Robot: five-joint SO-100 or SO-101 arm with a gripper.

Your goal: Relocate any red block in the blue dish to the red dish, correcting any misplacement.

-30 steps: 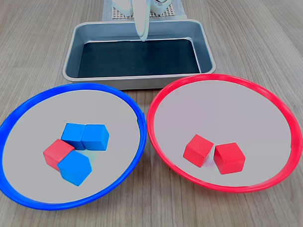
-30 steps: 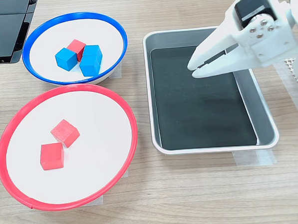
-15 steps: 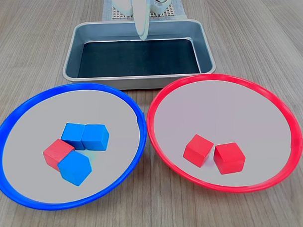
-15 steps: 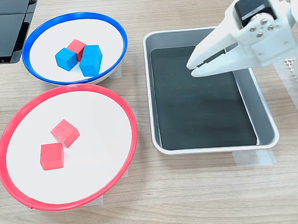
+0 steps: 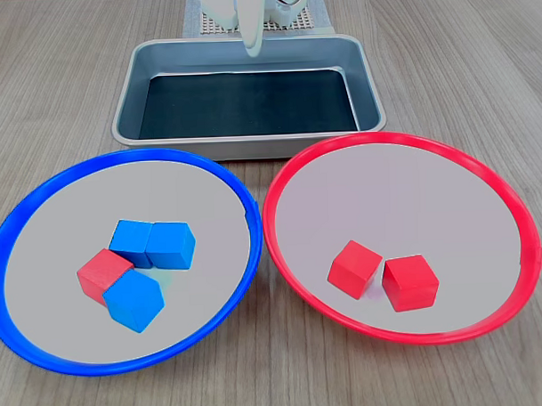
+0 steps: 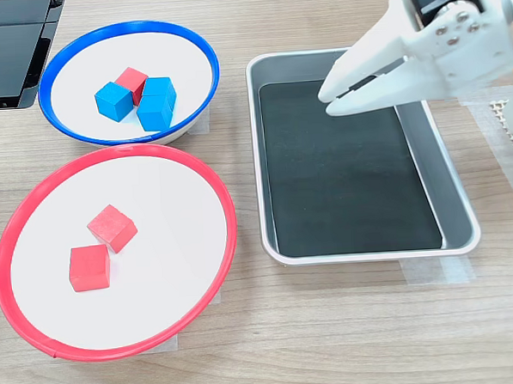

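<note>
First exterior view: a small red cube point(image 5: 102, 271) is seen in the blue-rimmed round dish point(image 5: 45, 349), wedged against blue cubes point(image 5: 152, 244). The white hand point(image 6: 331, 100), nearly pressed together above the steel tray point(image 6: 459, 200), should be spread before descending onto its free faces.

First exterior view: low, close, front-on, facing the arm base across the blue dish point(image 5: 247, 223), red dish point(image 5: 274, 238) and steel tray point(image 5: 248, 148). Second exterior view: higher, steep downward look from the side, dishes at the second exterior view's left. Both exterior views share dishes and tray.
</note>
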